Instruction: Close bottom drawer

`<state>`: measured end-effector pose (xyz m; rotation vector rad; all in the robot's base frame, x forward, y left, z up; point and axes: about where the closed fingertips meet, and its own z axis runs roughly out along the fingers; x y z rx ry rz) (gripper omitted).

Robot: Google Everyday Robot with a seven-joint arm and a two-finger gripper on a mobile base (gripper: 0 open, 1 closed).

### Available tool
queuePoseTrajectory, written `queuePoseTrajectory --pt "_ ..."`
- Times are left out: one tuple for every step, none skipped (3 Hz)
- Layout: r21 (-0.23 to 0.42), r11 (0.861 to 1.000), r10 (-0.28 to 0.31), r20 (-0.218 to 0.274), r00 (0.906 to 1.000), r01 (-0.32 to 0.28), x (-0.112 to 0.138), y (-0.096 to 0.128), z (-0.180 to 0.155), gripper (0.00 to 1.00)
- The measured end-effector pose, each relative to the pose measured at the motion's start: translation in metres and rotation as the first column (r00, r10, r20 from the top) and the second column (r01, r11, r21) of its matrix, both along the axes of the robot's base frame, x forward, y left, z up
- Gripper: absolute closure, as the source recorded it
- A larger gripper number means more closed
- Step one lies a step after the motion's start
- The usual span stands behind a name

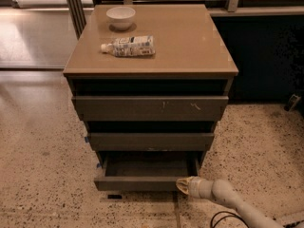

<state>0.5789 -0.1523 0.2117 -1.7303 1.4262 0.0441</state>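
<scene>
The bottom drawer (142, 183) is the narrowest of three grey-brown handleless drawers in a small cabinet. It stands pulled out, and its shallow box (149, 166) shows from above. My gripper (183, 185), on a pale arm coming from the lower right, is at the right end of the drawer's front, touching or nearly touching it.
The mid-width drawer front (151, 141) and the widest, scratched front (150, 108) sit above. A white bowl (120, 17) and a lying bottle (129, 46) rest on the cabinet top (190, 42). Speckled floor (42, 165) surrounds the cabinet. A black cable (223, 217) lies by the arm.
</scene>
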Motion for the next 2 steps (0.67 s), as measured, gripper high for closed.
queuePoseTrajectory --pt "0.014 1.000 0.010 0.005 0.9999 -0.010 -0.003 0.004 -0.005 1.00" --pt "0.016 1.000 0.017 0.023 0.9996 -0.018 0.007 0.004 -0.019 1.00"
